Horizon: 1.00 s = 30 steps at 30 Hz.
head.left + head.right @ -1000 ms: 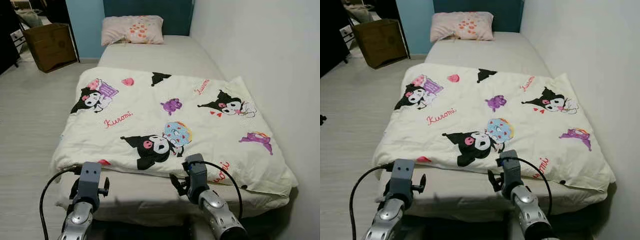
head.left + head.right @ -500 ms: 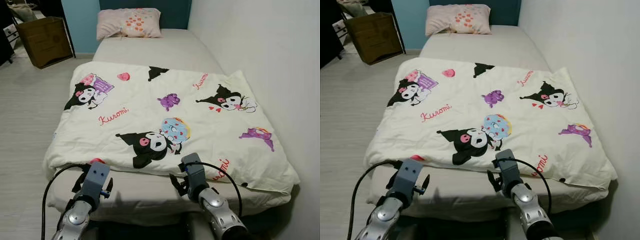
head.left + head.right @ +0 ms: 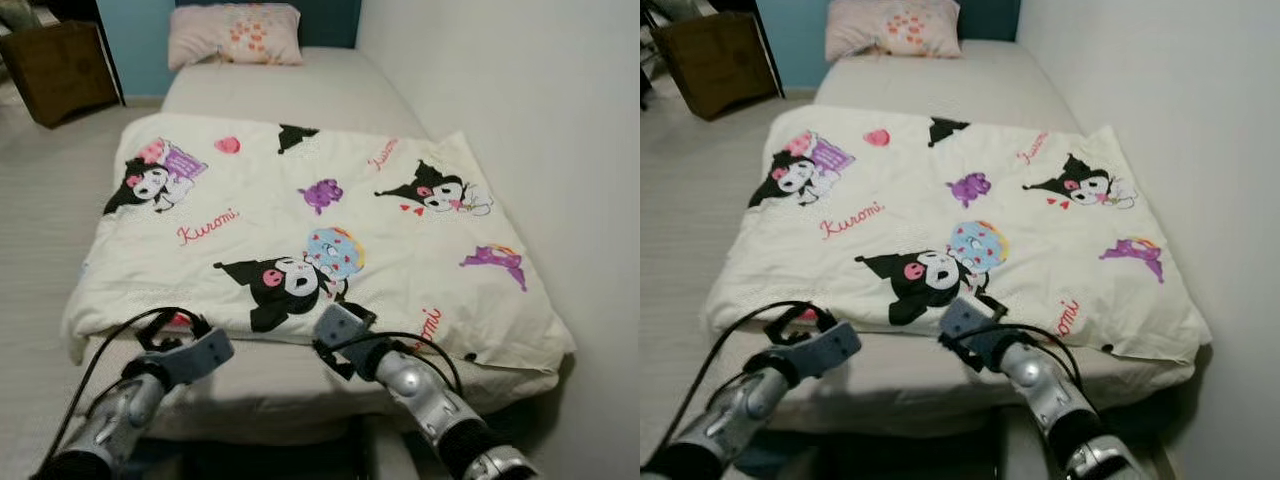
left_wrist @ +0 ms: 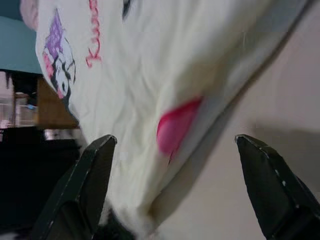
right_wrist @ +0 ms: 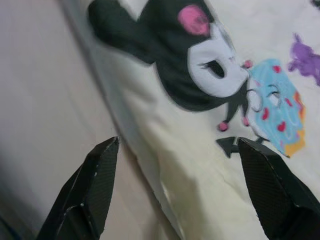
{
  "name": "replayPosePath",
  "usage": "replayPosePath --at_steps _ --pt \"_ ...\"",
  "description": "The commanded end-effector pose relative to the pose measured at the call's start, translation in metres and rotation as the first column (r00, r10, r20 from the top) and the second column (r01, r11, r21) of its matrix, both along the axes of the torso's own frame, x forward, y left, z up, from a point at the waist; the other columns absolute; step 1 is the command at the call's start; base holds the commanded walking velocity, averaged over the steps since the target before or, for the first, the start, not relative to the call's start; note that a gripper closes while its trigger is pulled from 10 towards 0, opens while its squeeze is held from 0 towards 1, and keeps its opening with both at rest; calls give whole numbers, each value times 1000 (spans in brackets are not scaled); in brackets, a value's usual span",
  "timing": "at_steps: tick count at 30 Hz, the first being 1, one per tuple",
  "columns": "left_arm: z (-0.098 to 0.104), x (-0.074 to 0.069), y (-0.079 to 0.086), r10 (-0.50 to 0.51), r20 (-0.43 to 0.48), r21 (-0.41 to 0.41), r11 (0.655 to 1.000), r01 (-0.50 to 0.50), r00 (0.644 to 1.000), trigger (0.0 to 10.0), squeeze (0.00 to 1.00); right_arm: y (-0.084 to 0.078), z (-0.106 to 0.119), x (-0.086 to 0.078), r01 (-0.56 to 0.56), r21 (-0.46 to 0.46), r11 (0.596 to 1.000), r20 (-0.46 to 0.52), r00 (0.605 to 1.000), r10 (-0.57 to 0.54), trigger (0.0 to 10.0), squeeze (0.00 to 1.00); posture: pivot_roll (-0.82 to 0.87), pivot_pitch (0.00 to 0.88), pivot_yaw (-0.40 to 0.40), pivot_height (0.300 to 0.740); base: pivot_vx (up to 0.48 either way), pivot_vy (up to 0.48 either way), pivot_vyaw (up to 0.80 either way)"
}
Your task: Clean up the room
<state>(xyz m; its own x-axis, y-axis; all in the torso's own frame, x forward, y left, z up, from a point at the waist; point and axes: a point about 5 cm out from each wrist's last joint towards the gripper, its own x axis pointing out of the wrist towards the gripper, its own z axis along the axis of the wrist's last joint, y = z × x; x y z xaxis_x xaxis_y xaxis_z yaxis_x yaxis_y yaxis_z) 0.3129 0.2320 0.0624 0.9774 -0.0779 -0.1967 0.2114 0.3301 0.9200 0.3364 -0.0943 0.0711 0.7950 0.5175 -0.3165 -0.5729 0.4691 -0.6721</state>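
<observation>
Both arms reached closer to blanket (image 3: 300,230) edge; pincers (image 4: 175,150) (image 5: 175,150) spread.

There was one bed (image 3: 330,90), bearing one cream cartoon-print blanket (image 3: 300,230) and one pink pillow (image 3: 235,33). One brown cardboard box (image 3: 55,70) stood on the floor beside it. Two grippers were counted, left gripper (image 4: 175,187) and right gripper (image 5: 175,187).

Both arms now reach further forward and lean in toward the bed's foot: left hand (image 4: 172,150) tipped rightward beside the near-left corner of the Kuromi duvet (image 3: 300,230), right hand (image 5: 175,150) tilted leftward just at its near edge, fingers spread wide on both.
</observation>
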Motion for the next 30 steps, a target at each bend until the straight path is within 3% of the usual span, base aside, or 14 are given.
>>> replayPosePath --at_steps 1,5,6,13,16,21,30 --pt "-6 -4 5 -6 -39 56 998 9 999 10000 1000 -4 -7 -2 -9 -67 998 -17 1000 8 10000 1000 -59 242 -116 537 0 0 0" --pt "-8 -2 11 -27 -86 112 993 36 996 10000 1000 -7 -8 2 -21 -151 988 -30 999 17 10000 976 -53 285 -120 537 0 0 0" --pt "-7 -1 15 -23 -82 149 988 35 996 10000 1000 -9 -8 5 -12 -181 983 -23 1000 8 10000 0 -56 308 -117 537 0 0 0" --pt "1 4 33 -3 -32 299 954 13 999 10000 1000 -14 -2 14 29 -276 961 43 999 -18 10000 0 -59 371 -113 537 0 0 0" --pt "14 8 45 13 48 376 926 -30 999 10000 1000 -16 3 19 65 -324 944 105 994 -32 10000 0 -63 399 -105 537 0 0 0" --pt "27 13 56 22 124 433 898 -74 992 10000 1000 -19 11 25 112 -355 928 184 982 -48 10000 0 -69 425 -92 537 0 0 0" --pt "35 21 56 5 142 496 865 -76 990 10000 1000 -24 23 34 194 -391 900 300 951 -74 10000 0 -108 453 -80 537 0 0 0"
